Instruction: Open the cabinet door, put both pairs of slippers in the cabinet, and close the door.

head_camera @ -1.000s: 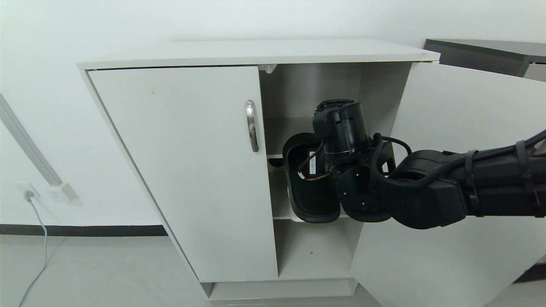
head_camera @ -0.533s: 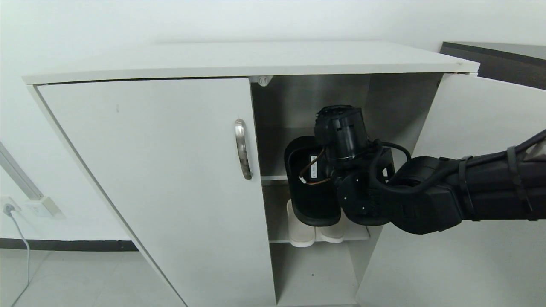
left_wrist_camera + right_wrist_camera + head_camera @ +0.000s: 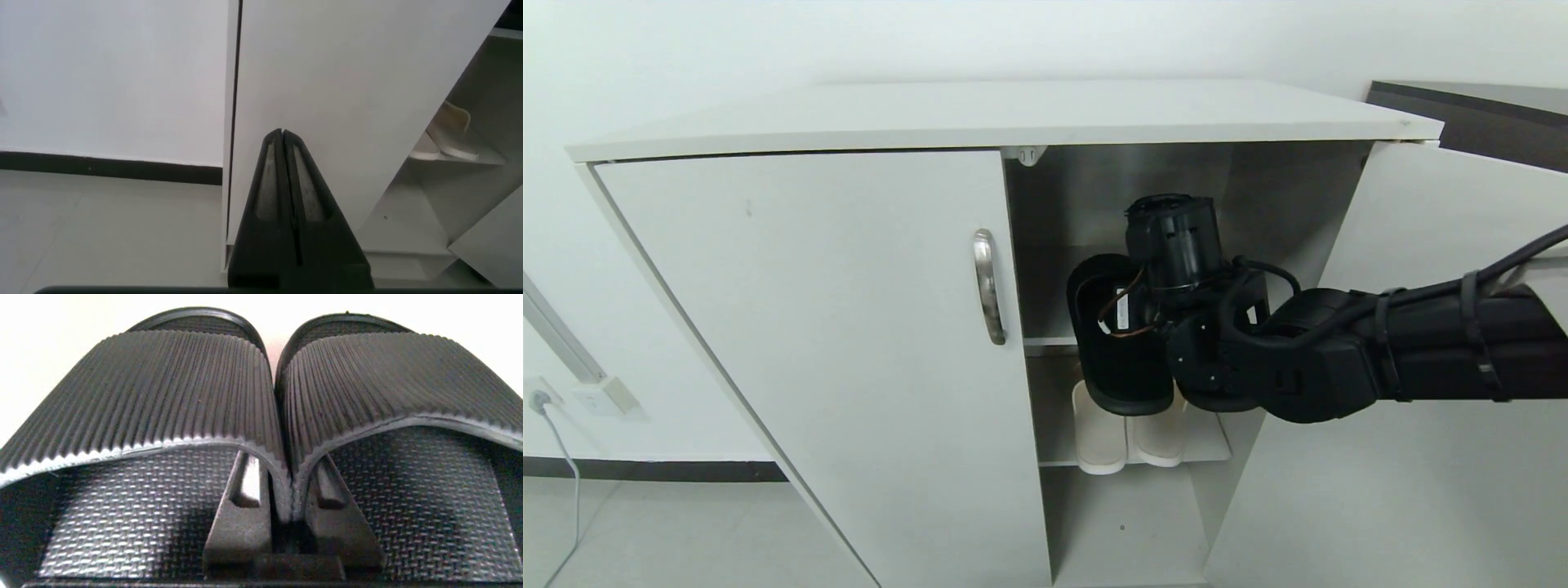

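**Black slippers held at the open cabinet, white pair on the shelf**

The cabinet [image 3: 1013,110] stands against the wall with its left door [image 3: 833,327] closed and its right door [image 3: 1380,490] swung wide open. A metal handle [image 3: 987,286] sits on the closed door's inner edge.

The right gripper [image 3: 278,490] is at the open half of the cabinet. Its jaws are clenched on the black slippers [image 3: 1115,359], pinching the two ribbed straps together where their inner edges meet. The pair hangs roughly upright, level with the front edge of the upper shelf [image 3: 1045,343] and directly above the white slippers [image 3: 1127,437]. Whether the black pair has passed the cabinet's front edge cannot be told.

The white slippers lie side by side on the lower shelf [image 3: 1217,445], their near ends at its front edge, apart from the black pair.

The left gripper [image 3: 282,143] hangs low in front of the closed left door, its jaws pressed together with nothing between them. Past it, the left wrist view shows the white pair on its shelf.
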Robot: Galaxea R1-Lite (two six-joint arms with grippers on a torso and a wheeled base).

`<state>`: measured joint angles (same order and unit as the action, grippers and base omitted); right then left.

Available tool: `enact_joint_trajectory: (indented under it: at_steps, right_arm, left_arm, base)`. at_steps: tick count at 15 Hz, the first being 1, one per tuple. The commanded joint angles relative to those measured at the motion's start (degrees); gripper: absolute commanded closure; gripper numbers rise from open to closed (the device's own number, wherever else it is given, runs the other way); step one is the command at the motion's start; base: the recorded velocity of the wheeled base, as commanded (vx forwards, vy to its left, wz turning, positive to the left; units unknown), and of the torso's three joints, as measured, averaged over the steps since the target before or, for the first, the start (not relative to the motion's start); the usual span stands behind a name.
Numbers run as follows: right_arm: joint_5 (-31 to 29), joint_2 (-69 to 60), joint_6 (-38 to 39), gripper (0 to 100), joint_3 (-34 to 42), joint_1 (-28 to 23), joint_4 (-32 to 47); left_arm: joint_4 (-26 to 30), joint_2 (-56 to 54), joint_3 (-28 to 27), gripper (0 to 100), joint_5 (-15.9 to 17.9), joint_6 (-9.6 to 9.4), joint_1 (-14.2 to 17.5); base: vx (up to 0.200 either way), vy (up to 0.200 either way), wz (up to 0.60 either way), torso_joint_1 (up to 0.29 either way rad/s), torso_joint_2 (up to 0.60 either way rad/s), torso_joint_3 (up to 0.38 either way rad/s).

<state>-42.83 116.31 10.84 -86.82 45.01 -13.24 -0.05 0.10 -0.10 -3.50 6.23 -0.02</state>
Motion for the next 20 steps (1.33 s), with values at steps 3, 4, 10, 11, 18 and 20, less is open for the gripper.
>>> enact_joint_trajectory:
  at_steps: [3,4,10,11,18,20]
  right_arm:
    - [0.4,4.1,-0.5,100,-4.4,-2.4,0.2]
    - [0.5,4.5,-0.5,100,-5.0,-2.6,0.5]
    - [2.5,6.5,-0.3,100,-14.5,-3.7,8.9]
    - [2.5,7.0,-0.3,100,-16.1,-3.8,9.5]
    - [2.5,8.6,-0.3,100,-17.5,-4.0,9.5]
    - [2.5,8.7,-0.3,100,-17.5,-4.1,9.5]
  left_arm:
    - [0.0,0.0,0.0,100,0.0,0.01,0.0]
    - [0.0,0.0,0.0,100,0.0,0.01,0.0]
    - [0.0,0.0,0.0,100,0.0,0.01,0.0]
    - [0.0,0.0,0.0,100,0.0,0.01,0.0]
    - [0.0,0.0,0.0,100,0.0,0.01,0.1]
    - [0.0,0.0,0.0,100,0.0,0.01,0.0]
  base:
    - [0.000,0.000,0.00,0.000,0.00,0.000]
    - [0.000,0.000,0.00,0.000,0.00,0.000]
    - [0.000,0.000,0.00,0.000,0.00,0.000]
    - [0.000,0.000,0.00,0.000,0.00,0.000]
    - [0.000,0.000,0.00,0.000,0.00,0.000]
    - [0.000,0.000,0.00,0.000,0.00,0.000]
